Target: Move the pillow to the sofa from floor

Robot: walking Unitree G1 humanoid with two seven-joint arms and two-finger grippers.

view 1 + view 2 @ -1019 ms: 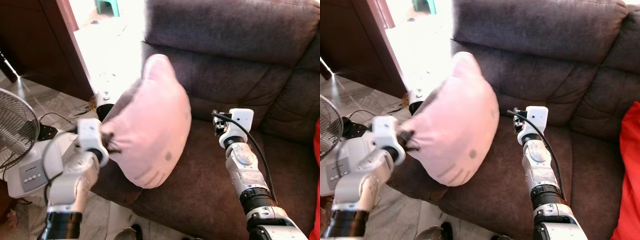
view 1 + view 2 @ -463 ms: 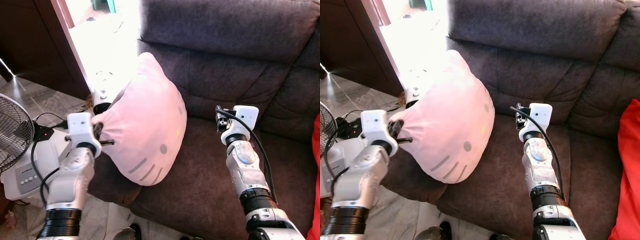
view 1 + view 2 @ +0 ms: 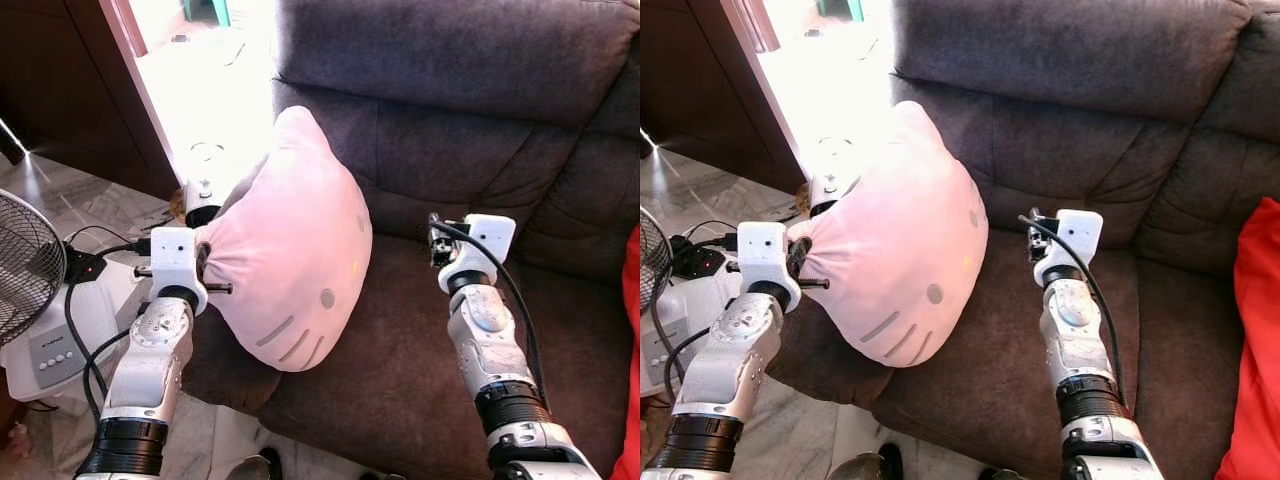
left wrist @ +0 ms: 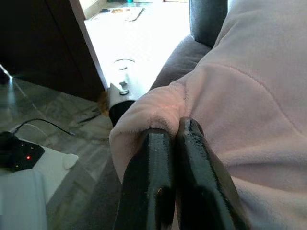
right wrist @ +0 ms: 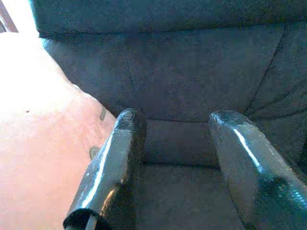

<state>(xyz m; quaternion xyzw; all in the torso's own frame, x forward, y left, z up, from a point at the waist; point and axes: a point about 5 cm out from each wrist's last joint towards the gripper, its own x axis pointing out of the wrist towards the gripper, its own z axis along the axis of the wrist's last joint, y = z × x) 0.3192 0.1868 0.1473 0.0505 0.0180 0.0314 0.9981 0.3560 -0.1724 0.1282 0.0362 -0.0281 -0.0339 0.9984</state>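
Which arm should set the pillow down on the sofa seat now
Left, probably. The left gripper has its jaws shut on a corner of the pink pillow, already over the sofa seat edge. The right gripper hovers open beside it, holding nothing.

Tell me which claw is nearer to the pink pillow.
The left. The left claw is shut on a bunched corner of the pink pillow, at its side facing the floor. The right claw is open above the sofa seat, apart from the pillow.

pillow (image 3: 295, 265): 1 | sofa (image 3: 480, 130): 1 | fan (image 3: 30, 262): 1 | red cushion (image 3: 1250, 350): 1 | grippers: 2, left gripper (image 4: 173, 136), right gripper (image 5: 175, 158)
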